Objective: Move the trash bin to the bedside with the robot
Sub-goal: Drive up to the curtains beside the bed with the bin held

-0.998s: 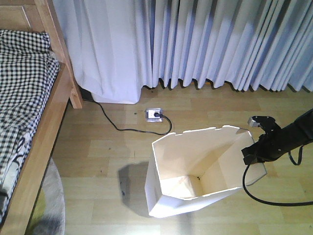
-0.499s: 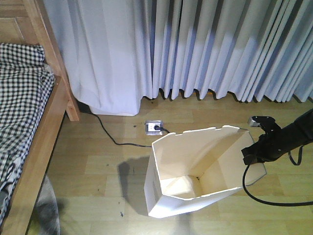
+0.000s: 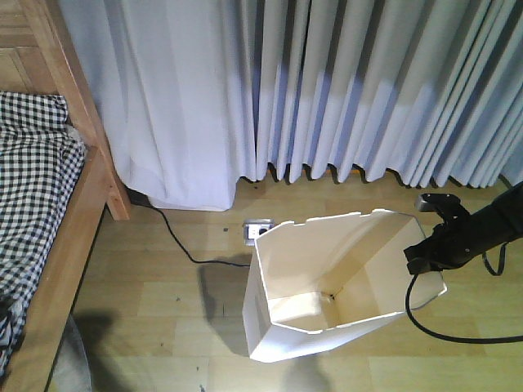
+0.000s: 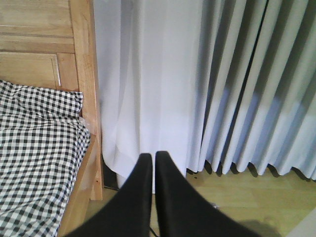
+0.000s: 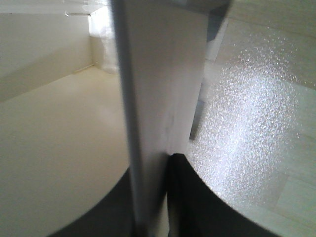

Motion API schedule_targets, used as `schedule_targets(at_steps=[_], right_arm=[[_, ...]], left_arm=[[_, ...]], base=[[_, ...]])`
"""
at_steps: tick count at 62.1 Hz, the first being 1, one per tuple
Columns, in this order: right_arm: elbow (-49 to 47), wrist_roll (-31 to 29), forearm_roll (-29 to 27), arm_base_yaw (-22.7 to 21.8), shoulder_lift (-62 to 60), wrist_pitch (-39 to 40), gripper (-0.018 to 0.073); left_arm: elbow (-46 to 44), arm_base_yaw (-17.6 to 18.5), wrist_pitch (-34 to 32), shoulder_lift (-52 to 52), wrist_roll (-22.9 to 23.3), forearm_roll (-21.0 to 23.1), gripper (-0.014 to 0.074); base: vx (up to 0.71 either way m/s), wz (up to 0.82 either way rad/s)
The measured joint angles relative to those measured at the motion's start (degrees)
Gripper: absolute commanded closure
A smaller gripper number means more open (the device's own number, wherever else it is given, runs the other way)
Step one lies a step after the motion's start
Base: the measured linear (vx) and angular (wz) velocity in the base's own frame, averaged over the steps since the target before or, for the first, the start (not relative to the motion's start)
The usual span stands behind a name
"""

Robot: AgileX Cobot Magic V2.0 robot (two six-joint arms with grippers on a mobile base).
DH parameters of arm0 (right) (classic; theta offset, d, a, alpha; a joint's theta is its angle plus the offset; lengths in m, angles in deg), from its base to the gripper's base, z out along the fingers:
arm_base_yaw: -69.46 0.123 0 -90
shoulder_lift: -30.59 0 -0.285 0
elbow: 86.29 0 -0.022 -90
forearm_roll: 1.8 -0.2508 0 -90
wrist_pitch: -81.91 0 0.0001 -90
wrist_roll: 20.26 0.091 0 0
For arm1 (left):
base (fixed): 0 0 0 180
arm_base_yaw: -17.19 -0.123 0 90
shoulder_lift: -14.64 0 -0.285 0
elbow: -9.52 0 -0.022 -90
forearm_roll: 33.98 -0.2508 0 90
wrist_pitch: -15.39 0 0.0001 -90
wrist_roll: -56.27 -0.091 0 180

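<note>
The white thin-walled plastic trash bin with the angular notched rim [image 3: 327, 253] stood on the light wooden plank floor [image 3: 147, 286] in the lower centre-right of the front view, its mouth open upward and nothing visible inside. It was well apart from the bed with the light-brown wooden frame [image 3: 82, 204] and black-and-white checked bedding [image 3: 33, 180] at the left edge, with bare floor between them, so I judged the move unfinished.

The slim black right tool [image 3: 418, 260] reached in from the right edge and was clamped on the bin's right-hand rim. In the right wrist view the pale wall [image 5: 158, 98] ran straight up between the two dark fingers, one inside and one outside. The rim was probably chosen because a thin wall gives a narrow tool something to pinch, letting the mobile base take the bin along.

The black left tool [image 4: 152, 163] held nothing. Its fingers were pressed together with only a hairline slit, pointing towards the pale pleated curtains [image 4: 222, 89] beside the bed, likely kept clear of the load.

A white floor socket [image 3: 257, 230] and its black cable [image 3: 180, 245] lay just behind the bin, towards the bed, and could snag a dragged base.
</note>
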Motion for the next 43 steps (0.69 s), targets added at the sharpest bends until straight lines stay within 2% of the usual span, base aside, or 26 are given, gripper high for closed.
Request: schedule_targets(at_steps=[43], right_arm=[[0.00, 0.00, -0.02, 0.00, 0.00, 0.00, 0.0564]], left_arm=[[0.00, 0.00, 0.00, 0.00, 0.00, 0.00, 0.0602]], base=[[0.09, 0.01]])
